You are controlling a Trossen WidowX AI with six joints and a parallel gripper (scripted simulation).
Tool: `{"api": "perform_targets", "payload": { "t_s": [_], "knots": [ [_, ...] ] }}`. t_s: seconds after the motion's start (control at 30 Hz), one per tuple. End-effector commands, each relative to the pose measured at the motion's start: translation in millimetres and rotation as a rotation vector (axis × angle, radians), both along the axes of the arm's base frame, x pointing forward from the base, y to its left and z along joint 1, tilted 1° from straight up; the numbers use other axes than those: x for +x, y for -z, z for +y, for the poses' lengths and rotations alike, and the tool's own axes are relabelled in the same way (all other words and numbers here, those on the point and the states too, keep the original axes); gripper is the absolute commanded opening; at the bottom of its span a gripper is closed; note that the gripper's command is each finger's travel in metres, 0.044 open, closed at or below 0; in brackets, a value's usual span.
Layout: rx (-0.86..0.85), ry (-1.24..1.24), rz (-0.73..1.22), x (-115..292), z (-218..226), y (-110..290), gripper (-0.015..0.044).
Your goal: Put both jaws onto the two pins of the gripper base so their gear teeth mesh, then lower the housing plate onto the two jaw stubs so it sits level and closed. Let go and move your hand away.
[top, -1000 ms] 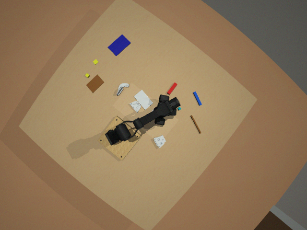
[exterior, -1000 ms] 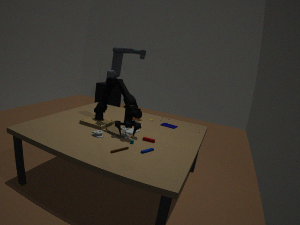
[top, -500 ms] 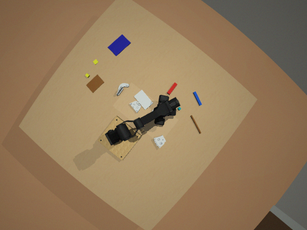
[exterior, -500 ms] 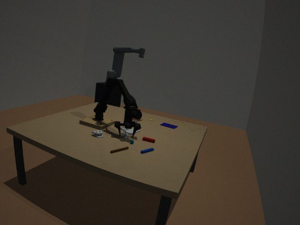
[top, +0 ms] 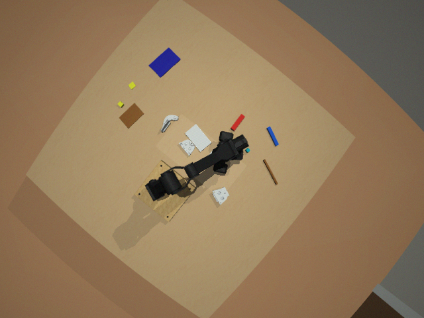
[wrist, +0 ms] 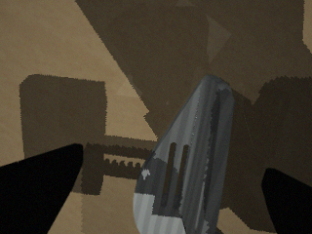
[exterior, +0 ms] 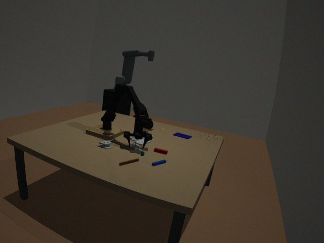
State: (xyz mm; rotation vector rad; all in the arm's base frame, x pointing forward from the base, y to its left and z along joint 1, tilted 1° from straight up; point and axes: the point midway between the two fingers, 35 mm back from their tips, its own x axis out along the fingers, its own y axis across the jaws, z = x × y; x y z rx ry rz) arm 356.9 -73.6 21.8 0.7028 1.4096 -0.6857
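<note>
My gripper (exterior: 136, 147) (wrist: 174, 166) is open, pointing down low over the table, with its fingers on either side of a grey-white jaw (wrist: 195, 161) (exterior: 135, 147). That jaw has two slots; its lower end is cut off in the wrist view, and the arm hides it in the top view. The other jaw (top: 168, 122) lies apart, beyond a white ribbed rectangular plate (top: 198, 138). A flat white part with holes (top: 185, 146) adjoins that plate. Another white part with holes (top: 220, 195) (exterior: 105, 144) lies on the other side of the arm. Which is base or housing plate is unclear.
Near the gripper are a red bar (top: 237, 122) (exterior: 160, 151) and a small teal piece (top: 247, 150) (exterior: 142, 153). Farther out lie a blue bar (top: 272, 136) (exterior: 159, 162) and a brown stick (top: 269, 171) (exterior: 128, 161). A wooden board (top: 159, 206) bears the arm's base.
</note>
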Motion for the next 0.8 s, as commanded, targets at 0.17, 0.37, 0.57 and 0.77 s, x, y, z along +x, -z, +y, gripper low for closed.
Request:
{"api": "perform_targets", "payload": {
  "t_s": [0.17, 0.37, 0.57, 0.77],
  "knots": [
    [0.000, 0.000, 0.000, 0.0, 0.0, 0.0, 0.0282],
    [0.000, 0.000, 0.000, 0.0, 0.0, 0.0, 0.0145],
    [0.000, 0.000, 0.000, 0.0, 0.0, 0.0, 0.0134],
    [0.000, 0.000, 0.000, 0.0, 0.0, 0.0, 0.0134]
  ]
}}
